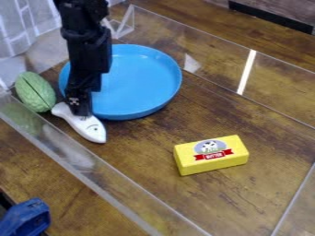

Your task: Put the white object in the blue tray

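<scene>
The gripper (pixel 79 108) sat low over the white fish toy (pixel 84 126), which lay on the counter (pixel 185 198) beside the blue tray (pixel 135 85); whether the jaws pinched it was unclear. Grasping step; next, lift and carry right.

My gripper (pixel 79 108) is sitting over the white object (pixel 81 126), lying just before the blue tray (pixel 142 85); 1 ball (pixel 35 91) is lying left of that tray.

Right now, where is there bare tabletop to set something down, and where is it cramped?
Bare wood lies right of the blue tray and behind the yellow box, and in front of the white fish toy. The left side is crowded: green ball, toy, claw and tray sit close together.
</scene>
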Tool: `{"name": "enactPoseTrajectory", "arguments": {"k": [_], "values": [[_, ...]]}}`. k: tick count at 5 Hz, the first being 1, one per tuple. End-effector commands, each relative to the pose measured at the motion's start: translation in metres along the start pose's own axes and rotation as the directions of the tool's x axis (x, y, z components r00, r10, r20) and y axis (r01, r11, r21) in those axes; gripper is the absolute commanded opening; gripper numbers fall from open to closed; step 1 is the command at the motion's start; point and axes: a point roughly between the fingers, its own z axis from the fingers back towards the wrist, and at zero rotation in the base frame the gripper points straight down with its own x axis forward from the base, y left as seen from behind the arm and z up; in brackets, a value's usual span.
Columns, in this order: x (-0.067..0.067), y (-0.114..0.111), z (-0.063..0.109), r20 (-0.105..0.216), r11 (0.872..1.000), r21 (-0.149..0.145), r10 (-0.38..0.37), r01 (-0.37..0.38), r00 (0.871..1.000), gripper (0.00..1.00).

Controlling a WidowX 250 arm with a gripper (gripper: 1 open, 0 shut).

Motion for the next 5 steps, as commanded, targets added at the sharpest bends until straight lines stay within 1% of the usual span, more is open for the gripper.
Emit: {"name": "enactPoseTrajectory", "arguments": {"k": [1, 4, 5], "values": [[-0.015, -0.01, -0.035, -0.031, 0.988, -0.097, 0.12, -0.122, 0.992, 1.0], [-0.007, -0.027, -0.041, -0.002, 0.994, -0.101, 0.041, -0.041, 0.999, 1.0], [-0.011, -0.029, -0.041, 0.002, 0.992, -0.103, 0.068, -0.067, 0.998, 1.0]]}}
